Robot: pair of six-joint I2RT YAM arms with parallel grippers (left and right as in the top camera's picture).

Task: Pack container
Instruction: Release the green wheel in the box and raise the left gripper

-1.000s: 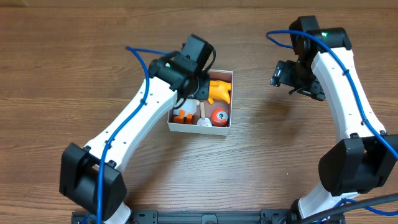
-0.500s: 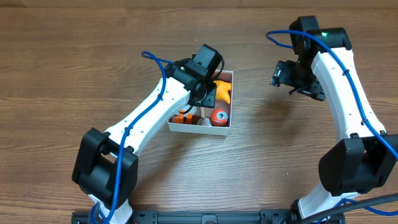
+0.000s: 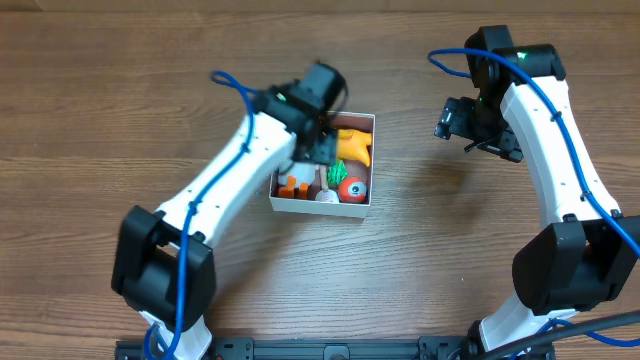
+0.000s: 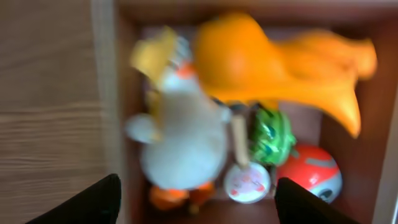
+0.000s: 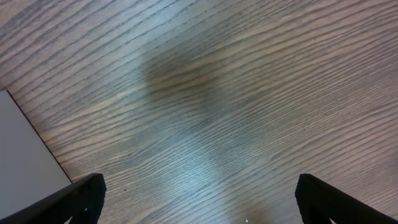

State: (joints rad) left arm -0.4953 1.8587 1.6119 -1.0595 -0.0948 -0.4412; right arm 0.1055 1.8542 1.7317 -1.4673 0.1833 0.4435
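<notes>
Looking at the container (image 3: pixel 318 208), sitting on the brown desk (image 3: pixel 100 100) between the two arms, right under the left claw (image 4: pixel 202 205). Seeing thin white walls and lots packed inside: an orange toy (image 3: pixel 353 146), a white bird toy (image 4: pixel 180 146), a green bit (image 4: pixel 272 134), a red ball (image 4: pixel 311 174). Holding nothing in the left claw, fingers spread wide above the toys. Hanging the right claw (image 5: pixel 199 199) over bare desk, well apart from the container, also spread wide and empty.

Guessing at a light, bendy box, easy to squash or tip. Thinking of pinching one wall gently at a bare spot, or sliding it flat. Finding no words or labels to read, with the blurry left wrist view not helping.
</notes>
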